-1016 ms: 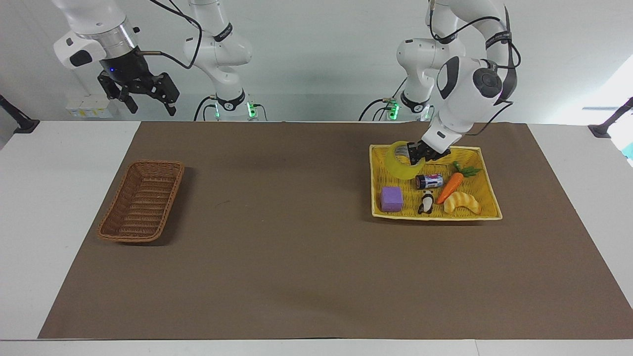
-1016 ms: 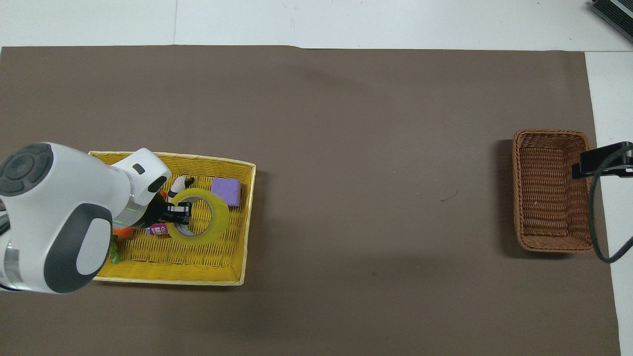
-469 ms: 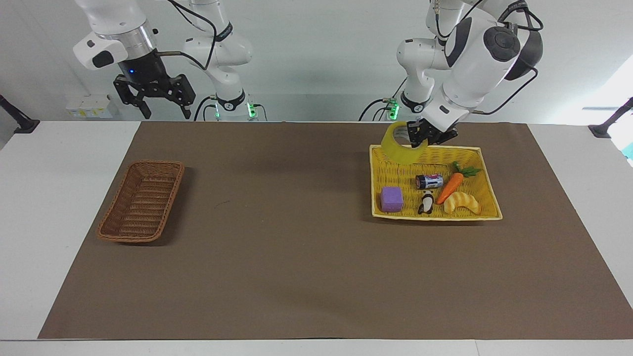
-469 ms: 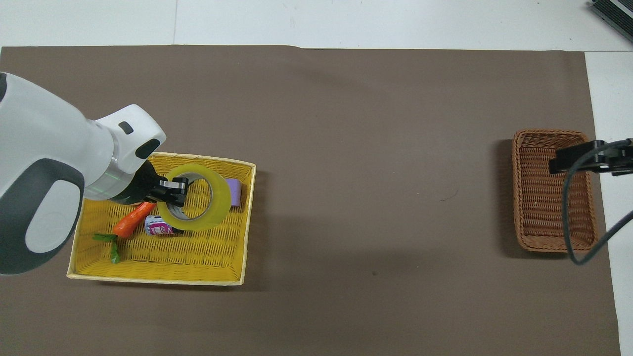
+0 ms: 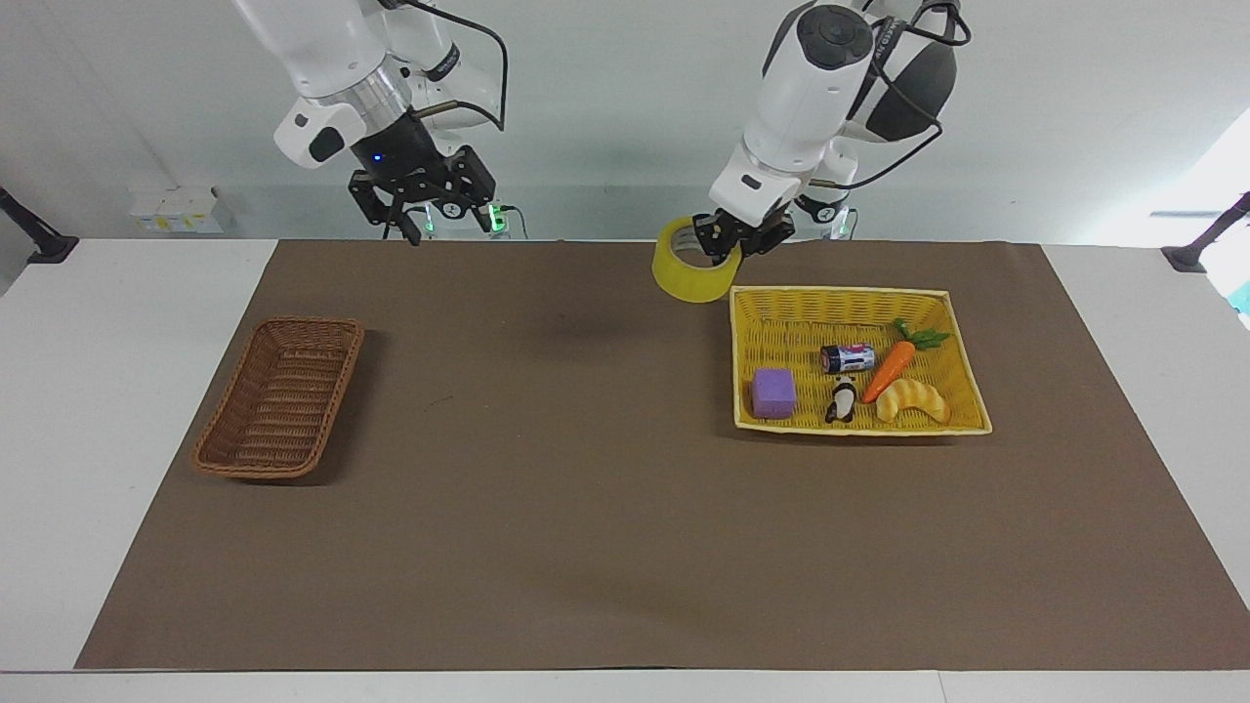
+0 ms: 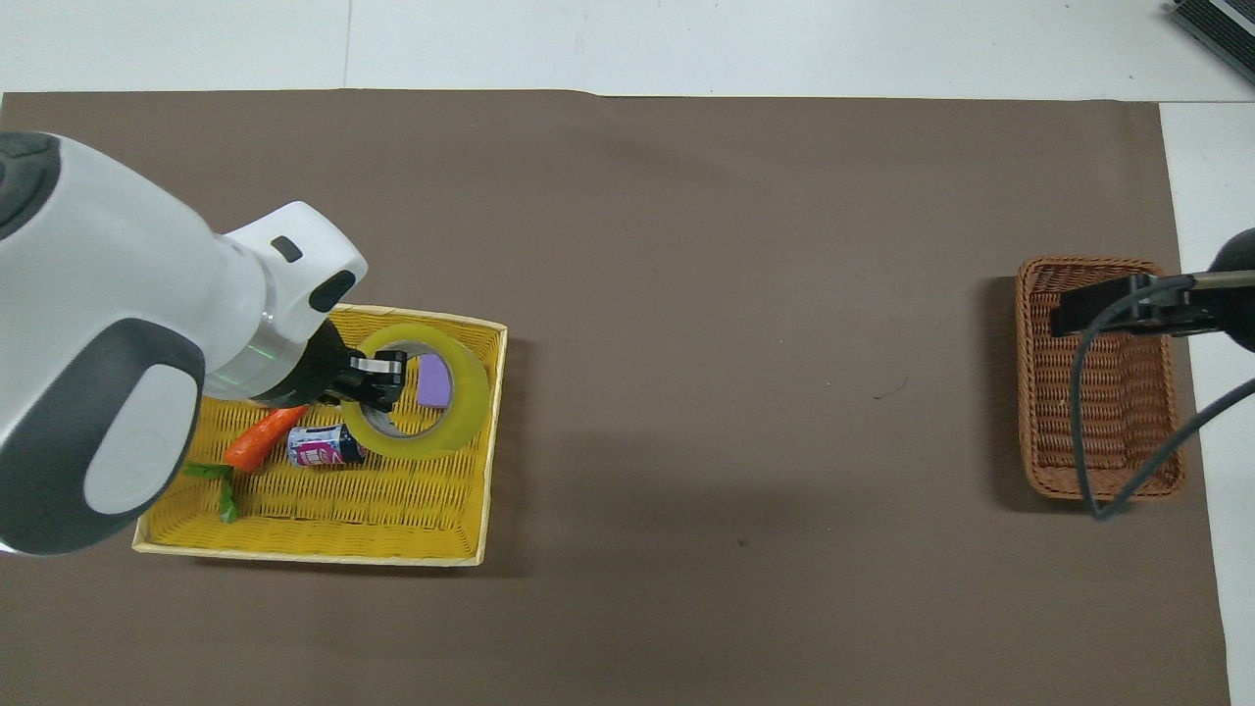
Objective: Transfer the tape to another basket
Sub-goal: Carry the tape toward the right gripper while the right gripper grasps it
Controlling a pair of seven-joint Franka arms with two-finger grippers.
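The tape [image 5: 687,275] is a yellowish roll, held up in the air by my left gripper [image 5: 724,245], which is shut on its rim. In the facing view it hangs over the edge of the yellow tray [image 5: 859,422] that is toward the right arm's end. In the overhead view the tape [image 6: 473,392] and left gripper [image 6: 376,378] show over the tray [image 6: 314,551]. The brown wicker basket [image 5: 280,398] stands empty at the right arm's end and also shows in the overhead view [image 6: 1108,436]. My right gripper [image 5: 430,217] is open and raised over the brown basket in the overhead view.
The yellow tray holds a purple block [image 5: 773,392], a small can [image 5: 848,357], a carrot [image 5: 889,369], a panda figure [image 5: 843,400] and a yellow croissant [image 5: 913,400]. A brown mat [image 5: 586,488] covers the table between tray and basket.
My left gripper has lifted the tape out of the tray and carried it toward the right arm's end. My right gripper has swung from the table's end toward its middle.
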